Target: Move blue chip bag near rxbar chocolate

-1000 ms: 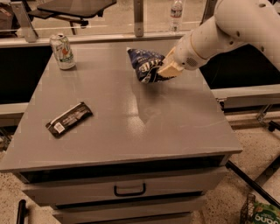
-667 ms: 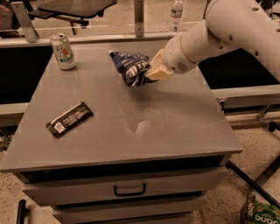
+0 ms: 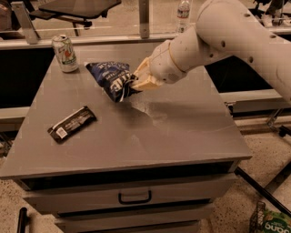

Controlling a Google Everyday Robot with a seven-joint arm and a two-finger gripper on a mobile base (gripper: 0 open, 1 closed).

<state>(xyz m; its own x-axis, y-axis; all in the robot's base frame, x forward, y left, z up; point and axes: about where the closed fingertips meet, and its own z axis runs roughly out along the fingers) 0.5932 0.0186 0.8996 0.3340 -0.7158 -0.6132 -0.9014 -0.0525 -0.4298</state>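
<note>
The blue chip bag (image 3: 110, 79), dark navy with white lettering, hangs just above the grey table top, left of centre. My gripper (image 3: 137, 82) comes in from the right on a white arm and is shut on the bag's right end. The rxbar chocolate (image 3: 72, 124), a slim black bar with a white label patch at its lower left end, lies flat on the table to the lower left of the bag, a short gap away.
A green-and-white soda can (image 3: 64, 53) stands at the table's back left corner. The grey table (image 3: 182, 132) has a drawer with a handle (image 3: 134, 198) in front. A water bottle (image 3: 183, 10) stands behind the table.
My gripper has carried the blue chip bag leftward and a little forward, from the table's back centre-right toward the black bar. The bar and can have not moved.
</note>
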